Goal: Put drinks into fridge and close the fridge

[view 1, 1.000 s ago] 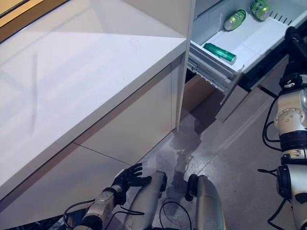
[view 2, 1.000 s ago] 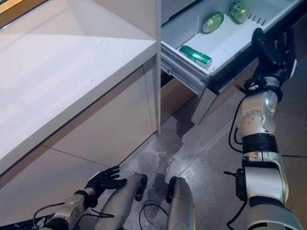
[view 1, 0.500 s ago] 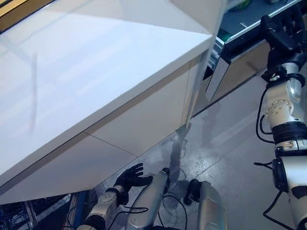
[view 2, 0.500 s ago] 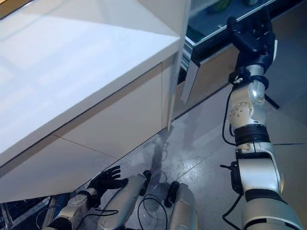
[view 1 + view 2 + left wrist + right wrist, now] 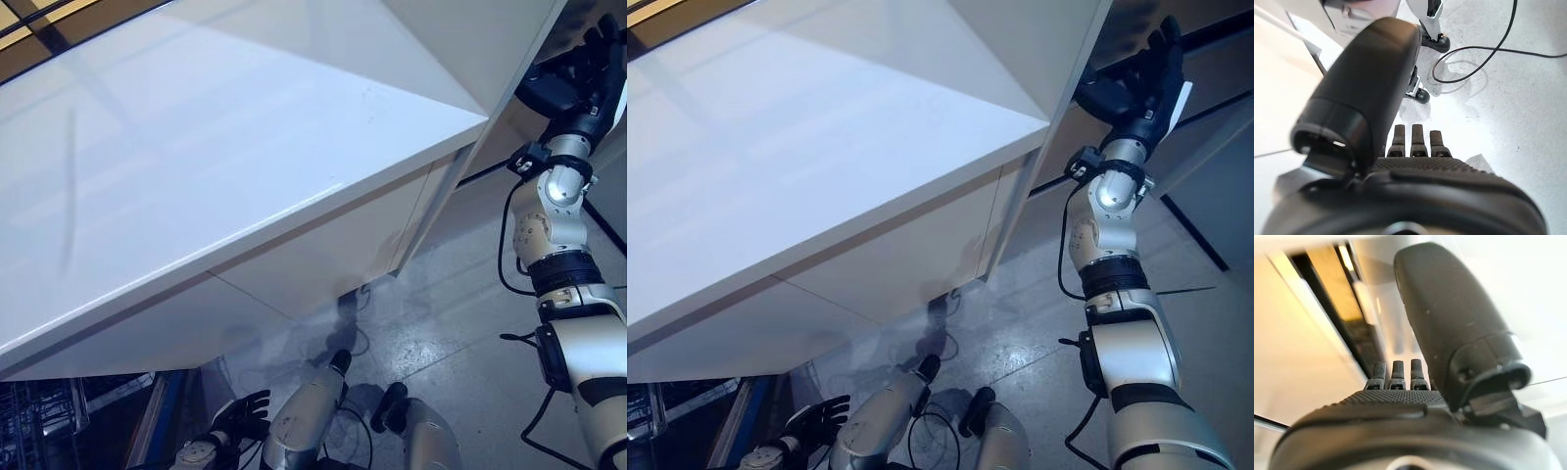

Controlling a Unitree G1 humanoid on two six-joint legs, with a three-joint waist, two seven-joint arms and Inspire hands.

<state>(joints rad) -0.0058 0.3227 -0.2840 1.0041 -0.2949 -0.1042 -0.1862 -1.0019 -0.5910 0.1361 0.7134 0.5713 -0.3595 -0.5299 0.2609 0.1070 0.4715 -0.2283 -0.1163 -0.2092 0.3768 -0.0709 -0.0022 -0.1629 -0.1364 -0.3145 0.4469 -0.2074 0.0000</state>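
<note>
My right hand (image 5: 1138, 86) is raised at the upper right, open, with straight fingers against the beige front of the fridge drawer (image 5: 1063, 147). It also shows in the left eye view (image 5: 578, 73). In the right wrist view its fingers (image 5: 1393, 377) lie straight and its thumb (image 5: 1449, 318) stands free, with a dark gap (image 5: 1359, 340) between beige panels past them. My left hand (image 5: 240, 416) hangs low near the floor, open and holding nothing. Its fingers (image 5: 1413, 142) point at the grey floor in the left wrist view.
A wide white counter (image 5: 245, 166) takes up the left and middle, with pale cabinet fronts (image 5: 333, 255) under it. A white upright panel (image 5: 1058, 108) stands between the counter and the fridge. Grey floor (image 5: 460, 304) lies below.
The camera has shifted. My right hand has pushed the drawer in: the open drawer with green cans is now hidden behind the white panel. My left hand shows lower.
</note>
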